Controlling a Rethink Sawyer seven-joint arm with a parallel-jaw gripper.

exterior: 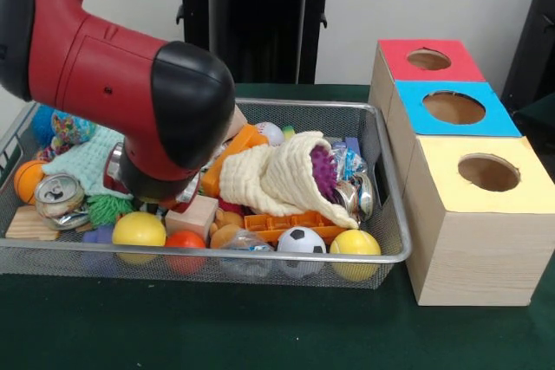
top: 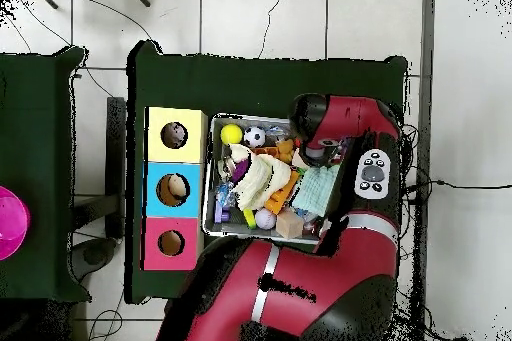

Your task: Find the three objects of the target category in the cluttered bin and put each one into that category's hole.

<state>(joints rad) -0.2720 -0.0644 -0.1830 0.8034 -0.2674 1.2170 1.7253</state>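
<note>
- The red and black arm [exterior: 104,84] is seen bent low over the left half of the cluttered bin [exterior: 395,214], apparently so that the clutter there can be searched.
- The bin is set on the green table [exterior: 217,327] just beside the three boxes, probably so that each transfer is kept short.
- The boxes are lined up along the bin's side: the yellow-topped box [exterior: 477,214] nearest the front camera, then the blue-topped box [exterior: 455,110], then the red-topped box [exterior: 429,60] (each with one round hole on top).
- A cream cloth [exterior: 277,181] is draped across the middle of the bin, so some things beneath it are hidden.
- Balls are gathered at the front rim: a yellow ball [exterior: 139,230], a soccer ball [exterior: 301,240], another yellow ball [exterior: 355,243].
- A crushed can [exterior: 59,197] lies at the left.
- The gripper is hidden behind the arm's wrist; whether it is apart, together or holding anything cannot be told.
</note>
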